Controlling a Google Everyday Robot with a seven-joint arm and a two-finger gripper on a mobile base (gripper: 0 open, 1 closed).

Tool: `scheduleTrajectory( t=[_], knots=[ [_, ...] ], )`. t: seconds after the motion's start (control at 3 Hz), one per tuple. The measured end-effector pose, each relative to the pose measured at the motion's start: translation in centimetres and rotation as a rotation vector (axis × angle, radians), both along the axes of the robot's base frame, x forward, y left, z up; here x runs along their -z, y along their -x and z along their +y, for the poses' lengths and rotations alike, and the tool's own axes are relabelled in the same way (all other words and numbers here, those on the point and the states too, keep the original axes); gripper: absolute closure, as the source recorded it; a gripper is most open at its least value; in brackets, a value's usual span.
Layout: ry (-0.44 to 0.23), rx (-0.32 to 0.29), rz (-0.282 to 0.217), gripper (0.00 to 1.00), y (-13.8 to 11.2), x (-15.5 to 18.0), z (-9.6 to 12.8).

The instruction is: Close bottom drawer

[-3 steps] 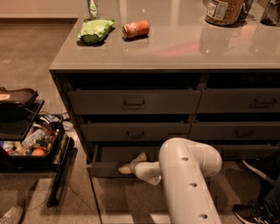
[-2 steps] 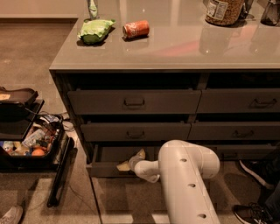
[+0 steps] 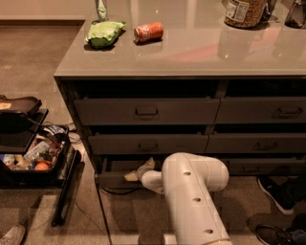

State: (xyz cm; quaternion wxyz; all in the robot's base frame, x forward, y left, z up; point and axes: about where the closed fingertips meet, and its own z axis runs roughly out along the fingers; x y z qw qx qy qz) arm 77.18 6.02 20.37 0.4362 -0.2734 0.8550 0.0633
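Observation:
The bottom drawer (image 3: 114, 180) is the lowest of the left three-drawer column of the grey cabinet (image 3: 181, 52). It stands pulled out a little, with a dark gap above its low front. My gripper (image 3: 137, 171) is at the drawer's front, just left of its middle, over its top edge. My white arm (image 3: 193, 191) reaches in from the lower right and hides the drawer's right half and its handle. The two taller drawers above, the upper (image 3: 146, 111) and the middle (image 3: 147, 143), sit pushed in.
On the countertop lie a green bag (image 3: 103, 33), a red can (image 3: 148, 32), a bottle (image 3: 100, 7) and a jar (image 3: 245, 11). A black crate (image 3: 32, 160) of items stands on the floor at left. Dark shoes (image 3: 276, 194) are at the right, and a pale shoe (image 3: 11, 235) at the bottom left.
My arm and gripper have shifted slightly left along the drawer front. The drawer has moved in slightly.

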Motion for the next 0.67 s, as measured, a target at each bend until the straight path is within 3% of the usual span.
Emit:
scheduleTrajectory(
  t=[0.67],
  knots=[
    [0.029, -0.001, -0.01, 0.0, -0.01, -0.54, 0.54]
  ],
)
